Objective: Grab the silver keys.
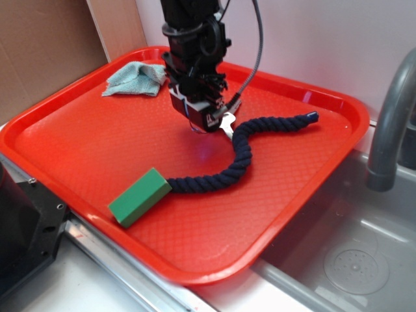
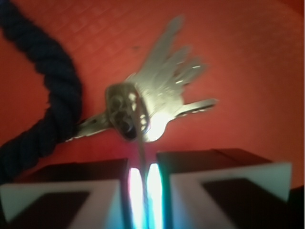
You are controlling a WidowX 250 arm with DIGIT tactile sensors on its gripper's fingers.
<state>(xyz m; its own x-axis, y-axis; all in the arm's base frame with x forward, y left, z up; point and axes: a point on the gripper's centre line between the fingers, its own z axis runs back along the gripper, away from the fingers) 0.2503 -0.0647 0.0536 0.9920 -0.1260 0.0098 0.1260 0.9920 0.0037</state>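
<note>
Taking the dark blue twisted rope [image 1: 242, 156] as my landmark and reading from its left: a green rectangular block [image 1: 139, 196] lies at the rope's left end, and a crumpled light blue cloth [image 1: 136, 79] sits well up and left of it, all on the red plastic tray [image 1: 78, 149]. Just left of the rope's middle bend is my black gripper [image 1: 203, 125], low over the tray. The bunch of shiny silver metal keys [image 2: 157, 95] lies fanned out right beside that bend. In the wrist view my fingers [image 2: 62, 191] are nearly together, with the thin ring or a key edge seemingly pinched in the narrow gap. That hold looks slight, I judge. To do this well I should keep squeezing firmly and lift straight up, slowly, so the keys neither slip nor snag the rope touching the leftmost key.
</note>
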